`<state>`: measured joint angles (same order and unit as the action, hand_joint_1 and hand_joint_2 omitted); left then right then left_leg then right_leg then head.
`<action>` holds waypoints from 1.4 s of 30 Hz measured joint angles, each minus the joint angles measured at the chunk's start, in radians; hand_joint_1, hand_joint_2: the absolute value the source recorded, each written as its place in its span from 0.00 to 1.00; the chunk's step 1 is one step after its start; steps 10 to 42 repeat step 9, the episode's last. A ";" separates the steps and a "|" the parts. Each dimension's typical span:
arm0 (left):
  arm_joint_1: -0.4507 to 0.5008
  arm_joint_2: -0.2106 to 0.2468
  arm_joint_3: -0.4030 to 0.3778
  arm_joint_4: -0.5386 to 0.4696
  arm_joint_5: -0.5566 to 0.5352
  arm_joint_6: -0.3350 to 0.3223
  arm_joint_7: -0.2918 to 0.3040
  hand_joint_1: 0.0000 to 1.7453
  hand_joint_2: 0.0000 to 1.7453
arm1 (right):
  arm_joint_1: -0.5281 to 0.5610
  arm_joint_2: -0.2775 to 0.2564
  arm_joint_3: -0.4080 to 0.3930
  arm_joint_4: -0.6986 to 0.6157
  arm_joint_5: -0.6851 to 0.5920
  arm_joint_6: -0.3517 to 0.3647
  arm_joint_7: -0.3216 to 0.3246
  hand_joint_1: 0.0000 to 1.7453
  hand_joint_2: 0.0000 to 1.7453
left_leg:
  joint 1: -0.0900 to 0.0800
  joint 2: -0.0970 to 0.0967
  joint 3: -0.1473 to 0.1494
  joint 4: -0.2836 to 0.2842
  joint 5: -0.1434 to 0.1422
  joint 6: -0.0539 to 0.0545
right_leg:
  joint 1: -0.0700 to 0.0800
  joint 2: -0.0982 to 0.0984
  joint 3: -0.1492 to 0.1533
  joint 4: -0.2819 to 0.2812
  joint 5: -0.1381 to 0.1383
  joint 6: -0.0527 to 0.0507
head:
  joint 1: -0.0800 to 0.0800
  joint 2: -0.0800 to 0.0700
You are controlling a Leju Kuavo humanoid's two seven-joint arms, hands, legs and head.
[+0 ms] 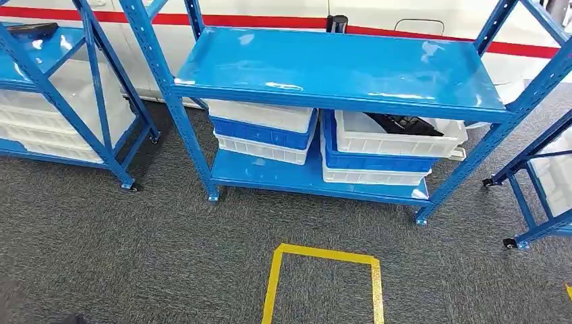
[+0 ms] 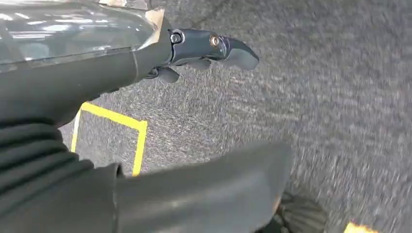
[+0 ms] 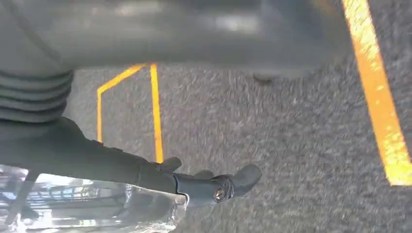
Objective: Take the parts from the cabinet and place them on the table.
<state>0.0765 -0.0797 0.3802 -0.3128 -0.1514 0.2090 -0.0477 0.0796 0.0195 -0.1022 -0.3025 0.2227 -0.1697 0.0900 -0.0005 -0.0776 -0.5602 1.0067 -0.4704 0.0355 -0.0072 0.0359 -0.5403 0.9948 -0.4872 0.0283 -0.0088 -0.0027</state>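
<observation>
The blue metal cabinet (image 1: pixel 337 67) stands ahead of me in the head view, its top shelf bare. On its lower shelf, the right stack's top white bin (image 1: pixel 442 143) holds dark parts (image 1: pixel 405 125), partly hidden under the top shelf. My left hand (image 2: pixel 58 92) hangs over the grey carpet, its fingers (image 2: pixel 214 46) and thumb (image 2: pixel 209 189) spread apart with nothing between them. My right hand (image 3: pixel 73 155) also hangs over the carpet, fingers (image 3: pixel 228 187) stretched out and holding nothing.
A stack of white and blue bins (image 1: pixel 263 131) fills the lower shelf's left side. More blue racks stand at the left (image 1: pixel 61 108) and right (image 1: pixel 539 189). A yellow tape square (image 1: pixel 324 277) marks the carpet before the cabinet. A white wall with a red stripe lies behind.
</observation>
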 joint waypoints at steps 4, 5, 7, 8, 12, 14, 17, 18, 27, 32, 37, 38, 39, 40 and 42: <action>0.018 0.018 -0.100 -0.016 0.045 -0.060 0.013 0.00 0.00 | 0.017 -0.003 0.024 -0.019 -0.064 0.048 -0.024 0.00 0.00 | 0.000 0.000 0.000 0.000 0.000 0.000 | 0.000 0.000 0.000 0.000 0.000 0.000 | 0.000 0.000; 0.022 0.025 -0.122 -0.020 0.055 -0.074 0.016 0.00 0.00 | 0.021 -0.004 0.029 -0.023 -0.080 0.060 -0.031 0.00 0.00 | 0.000 0.000 0.000 0.000 0.000 0.000 | 0.000 0.000 0.000 0.000 0.000 0.000 | 0.000 0.000; 0.033 0.033 -0.171 -0.030 0.076 -0.103 0.021 0.00 0.00 | 0.029 -0.006 0.039 -0.032 -0.111 0.083 -0.042 0.00 0.00 | 0.000 0.000 0.000 0.000 0.000 0.000 | 0.000 0.000 0.000 0.000 0.000 0.000 | 0.000 0.000; 0.038 0.037 -0.195 -0.034 0.087 -0.119 0.025 0.00 0.00 | 0.034 -0.007 0.046 -0.038 -0.128 0.097 -0.050 0.00 0.00 | 0.000 0.000 0.000 0.000 0.000 0.000 | 0.000 0.000 0.000 0.000 0.000 0.000 | 0.000 0.000; 0.044 0.043 -0.221 -0.039 0.100 -0.136 0.029 0.00 0.00 | 0.038 -0.008 0.053 -0.043 -0.145 0.110 -0.055 0.00 0.00 | 0.000 0.000 -0.001 0.000 0.000 0.000 | 0.000 0.000 0.000 0.000 0.000 0.000 | 0.000 0.000; 0.044 0.043 -0.221 -0.039 0.100 -0.136 0.029 0.00 0.00 | 0.038 -0.008 0.053 -0.043 -0.145 0.110 -0.055 0.00 0.00 | 0.000 0.000 -0.001 0.000 0.000 0.000 | 0.000 0.000 0.000 0.000 0.000 0.000 | 0.000 0.000; 0.044 0.043 -0.221 -0.039 0.100 -0.136 0.029 0.00 0.00 | 0.038 -0.008 0.053 -0.043 -0.145 0.110 -0.055 0.00 0.00 | 0.000 0.000 -0.001 0.000 0.000 0.000 | 0.000 0.000 0.000 0.000 0.000 0.000 | 0.000 0.000; 0.044 0.043 -0.221 -0.039 0.100 -0.136 0.029 0.00 0.00 | 0.038 -0.008 0.053 -0.043 -0.145 0.110 -0.055 0.00 0.00 | 0.000 0.000 -0.001 0.000 0.000 0.000 | 0.000 0.000 0.000 0.000 0.000 0.000 | 0.000 0.000; 0.044 0.043 -0.221 -0.039 0.100 -0.136 0.029 0.00 0.00 | 0.038 -0.008 0.053 -0.043 -0.145 0.110 -0.055 0.00 0.00 | 0.000 0.000 -0.001 0.000 0.000 0.000 | 0.000 0.000 0.000 0.000 0.000 0.000 | 0.000 0.000; 0.044 0.043 -0.221 -0.039 0.100 -0.136 0.029 0.00 0.00 | 0.038 -0.008 0.053 -0.043 -0.145 0.110 -0.055 0.00 0.00 | 0.000 0.000 -0.001 0.000 0.000 0.000 | 0.000 0.000 0.000 0.000 0.000 0.000 | 0.000 0.000; 0.044 0.043 -0.221 -0.039 0.100 -0.136 0.029 0.00 0.00 | 0.038 -0.008 0.053 -0.043 -0.145 0.110 -0.055 0.00 0.00 | 0.000 0.000 -0.001 0.000 0.000 0.000 | 0.000 0.000 0.000 0.000 0.000 0.000 | 0.000 0.000; 0.044 0.043 -0.221 -0.039 0.100 -0.136 0.029 0.00 0.00 | 0.038 -0.008 0.053 -0.043 -0.145 0.110 -0.055 0.00 0.00 | 0.000 0.000 -0.001 0.000 0.000 0.000 | 0.000 0.000 0.000 0.000 0.000 0.000 | 0.000 0.000; 0.044 0.043 -0.221 -0.039 0.100 -0.136 0.029 0.00 0.00 | 0.038 -0.008 0.053 -0.043 -0.145 0.110 -0.055 0.00 0.00 | 0.000 0.000 -0.001 0.000 0.000 0.000 | 0.000 0.000 0.000 0.000 0.000 0.000 | 0.000 0.000; 0.044 0.043 -0.221 -0.039 0.100 -0.136 0.029 0.00 0.00 | 0.038 -0.008 0.053 -0.043 -0.145 0.110 -0.055 0.00 0.00 | 0.000 0.000 -0.001 0.000 0.000 0.000 | 0.000 0.000 0.000 0.000 0.000 0.000 | 0.000 0.000; 0.044 0.043 -0.221 -0.039 0.100 -0.136 0.029 0.00 0.00 | 0.038 -0.008 0.053 -0.043 -0.145 0.110 -0.055 0.00 0.00 | 0.000 0.000 -0.001 0.000 0.000 0.000 | 0.000 0.000 0.000 0.000 0.000 0.000 | 0.000 0.000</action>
